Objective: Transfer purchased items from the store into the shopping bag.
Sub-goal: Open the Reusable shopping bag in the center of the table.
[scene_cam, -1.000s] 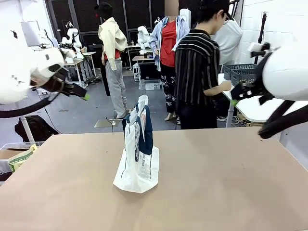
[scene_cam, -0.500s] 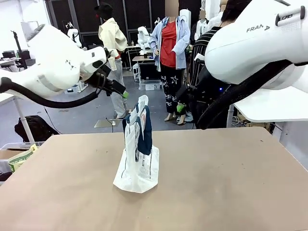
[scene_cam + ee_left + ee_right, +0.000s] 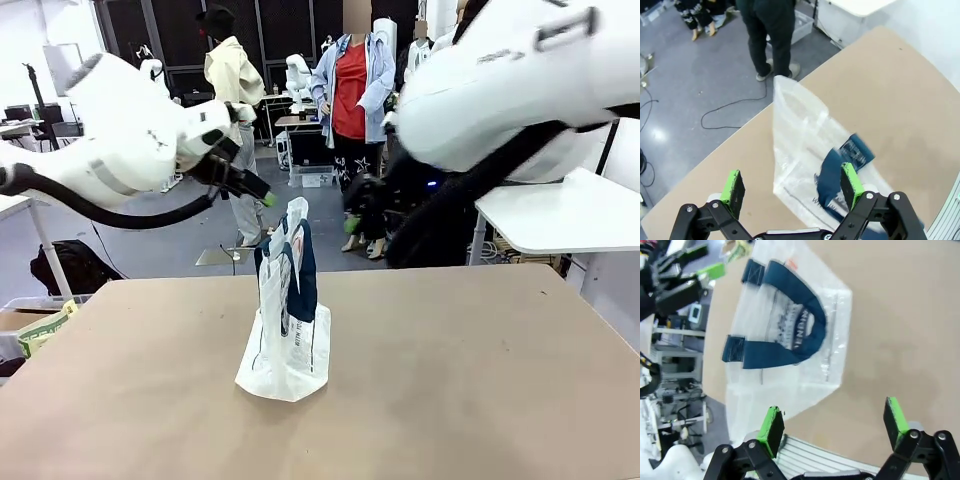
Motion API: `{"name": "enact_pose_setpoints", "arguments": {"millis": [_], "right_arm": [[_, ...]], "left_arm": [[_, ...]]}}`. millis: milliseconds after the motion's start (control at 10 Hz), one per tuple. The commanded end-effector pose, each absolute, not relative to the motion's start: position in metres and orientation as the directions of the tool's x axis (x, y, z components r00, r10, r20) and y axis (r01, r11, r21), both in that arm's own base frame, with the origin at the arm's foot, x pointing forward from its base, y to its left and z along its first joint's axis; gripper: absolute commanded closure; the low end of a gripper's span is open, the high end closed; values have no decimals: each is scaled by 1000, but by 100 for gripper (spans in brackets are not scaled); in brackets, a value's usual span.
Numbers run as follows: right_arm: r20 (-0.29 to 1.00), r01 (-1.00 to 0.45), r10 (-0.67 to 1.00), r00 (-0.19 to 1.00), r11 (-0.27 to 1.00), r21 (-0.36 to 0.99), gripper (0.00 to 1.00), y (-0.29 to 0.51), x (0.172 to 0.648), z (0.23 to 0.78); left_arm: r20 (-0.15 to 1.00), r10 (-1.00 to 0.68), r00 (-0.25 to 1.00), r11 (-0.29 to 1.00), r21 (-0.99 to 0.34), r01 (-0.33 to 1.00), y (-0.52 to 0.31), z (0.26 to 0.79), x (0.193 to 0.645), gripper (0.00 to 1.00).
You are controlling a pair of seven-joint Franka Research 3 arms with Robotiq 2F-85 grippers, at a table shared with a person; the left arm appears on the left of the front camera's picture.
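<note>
Both pairs of my fingers are spread as wide as they go and hold nothing. In the front view my left gripper (image 3: 258, 193) hangs just upper left of centre and my right gripper (image 3: 356, 218) just upper right of centre. Between and below them the clear, crinkly plastic shopping bag (image 3: 288, 310) stands upright mid-frame on the flat tan table (image 3: 480, 380); its long axis is vertical and its mouth is on top, pressed nearly flat. My left fingertip sits just beside the bag's top edge, so I judge that arm the nearer; the right is a little farther off. From my left wrist the bag lies straight ahead between the pads; from my right wrist it lies toward the upper left, broad face on, with the navy blue strap handles (image 3: 816, 320) arching toward the right of the frame.
</note>
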State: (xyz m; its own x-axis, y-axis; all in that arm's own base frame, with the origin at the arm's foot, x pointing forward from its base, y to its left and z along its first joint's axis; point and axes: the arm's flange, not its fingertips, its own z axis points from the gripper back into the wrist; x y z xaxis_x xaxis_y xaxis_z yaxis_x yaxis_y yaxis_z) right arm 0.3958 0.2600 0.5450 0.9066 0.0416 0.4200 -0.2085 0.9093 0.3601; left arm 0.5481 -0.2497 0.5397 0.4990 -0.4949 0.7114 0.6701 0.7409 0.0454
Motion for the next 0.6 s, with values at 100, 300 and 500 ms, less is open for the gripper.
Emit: {"name": "enact_pose_setpoints", "arguments": {"millis": [100, 300, 500], "right_arm": [[331, -143, -13, 943, 885, 444, 0, 322, 443, 534], [298, -113, -31, 954, 882, 456, 0, 338, 450, 526], [280, -109, -31, 959, 876, 470, 0, 347, 458, 516]], "left_arm": [[670, -538, 511, 711, 34, 703, -279, 540, 581, 0], [644, -552, 529, 708, 27, 706, -294, 532, 580, 0], [641, -550, 535, 701, 7, 713, -290, 528, 586, 0]]}}
